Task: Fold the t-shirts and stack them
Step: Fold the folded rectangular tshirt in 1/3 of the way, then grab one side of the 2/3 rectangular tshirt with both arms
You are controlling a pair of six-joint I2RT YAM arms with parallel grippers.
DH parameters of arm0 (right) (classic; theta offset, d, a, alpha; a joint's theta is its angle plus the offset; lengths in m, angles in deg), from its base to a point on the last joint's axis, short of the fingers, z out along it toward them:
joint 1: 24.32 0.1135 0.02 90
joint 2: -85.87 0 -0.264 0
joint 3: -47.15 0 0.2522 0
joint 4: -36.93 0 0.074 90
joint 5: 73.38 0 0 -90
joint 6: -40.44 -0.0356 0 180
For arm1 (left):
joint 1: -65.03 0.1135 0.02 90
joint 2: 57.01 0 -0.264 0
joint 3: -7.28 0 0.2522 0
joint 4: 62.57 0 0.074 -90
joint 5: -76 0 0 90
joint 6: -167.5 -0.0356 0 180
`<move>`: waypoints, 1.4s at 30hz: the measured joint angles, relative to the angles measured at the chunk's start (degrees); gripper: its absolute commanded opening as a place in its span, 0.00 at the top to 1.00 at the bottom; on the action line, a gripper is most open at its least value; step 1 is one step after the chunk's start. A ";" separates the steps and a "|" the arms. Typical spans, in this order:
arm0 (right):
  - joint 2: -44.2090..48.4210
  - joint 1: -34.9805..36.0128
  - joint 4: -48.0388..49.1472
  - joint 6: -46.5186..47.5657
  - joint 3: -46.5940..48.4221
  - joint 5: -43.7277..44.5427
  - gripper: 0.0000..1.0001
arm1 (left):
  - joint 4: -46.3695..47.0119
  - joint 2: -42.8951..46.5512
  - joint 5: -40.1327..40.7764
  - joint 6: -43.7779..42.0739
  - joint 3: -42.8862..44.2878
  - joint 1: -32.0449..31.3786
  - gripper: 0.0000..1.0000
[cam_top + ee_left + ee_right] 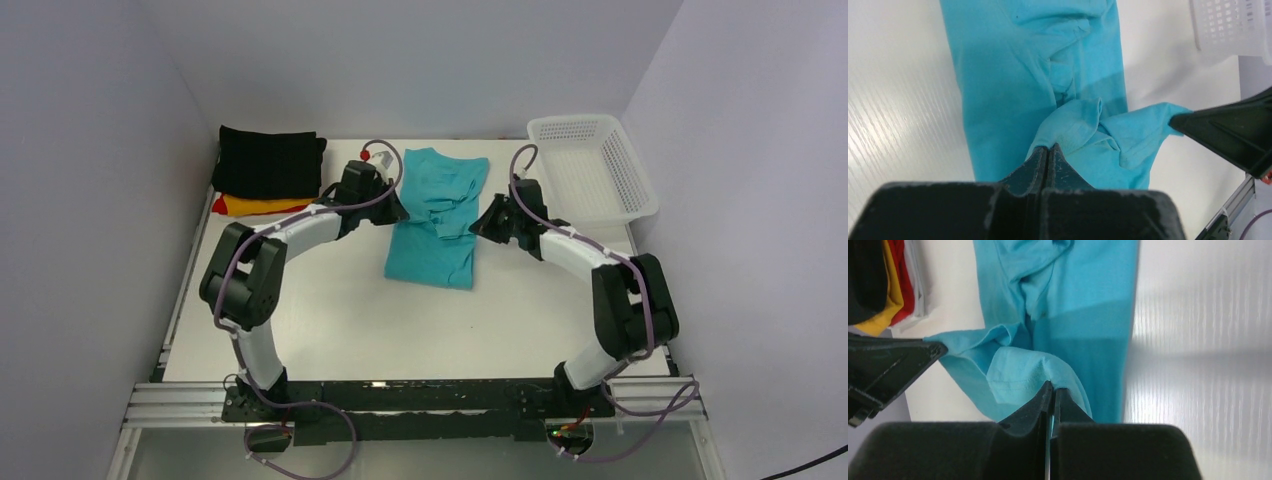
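The teal t-shirt (432, 245) lies lengthwise at the middle of the table, its middle bunched and lifted. My left gripper (394, 212) is shut on a fold at its left side, seen pinched in the left wrist view (1049, 148). My right gripper (485, 222) is shut on a fold at its right side, seen in the right wrist view (1053, 386). Both hold the cloth a little above the table. A folded black shirt (268, 162) tops a yellow-orange one (262, 207) and a red one (217, 204) at the far left.
A white mesh basket (598, 170) stands at the far right corner, also in the left wrist view (1228, 25). Grey walls close in the table on three sides. The shirt stack also shows in the right wrist view (878, 285).
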 measured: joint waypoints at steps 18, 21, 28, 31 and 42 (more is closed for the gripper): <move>-19.78 -4.83 1.25 3.21 14.69 -4.79 0.19 | -8.59 -13.16 1.03 -4.31 15.50 1.75 0.08; -21.22 -5.16 -0.63 4.96 17.88 -4.39 0.00 | -9.16 -12.85 1.16 -4.68 16.15 2.23 0.00; -14.03 -5.27 -1.09 7.45 12.24 -2.62 0.00 | -8.81 -2.62 3.15 -4.68 7.74 2.89 0.01; -7.08 -4.98 -1.14 7.65 4.94 -2.97 0.00 | -7.28 4.63 2.99 -3.76 0.07 2.82 0.01; 7.32 0.02 -2.43 5.14 -15.06 -6.88 0.23 | -3.43 13.25 0.50 0.98 -21.33 0.98 0.16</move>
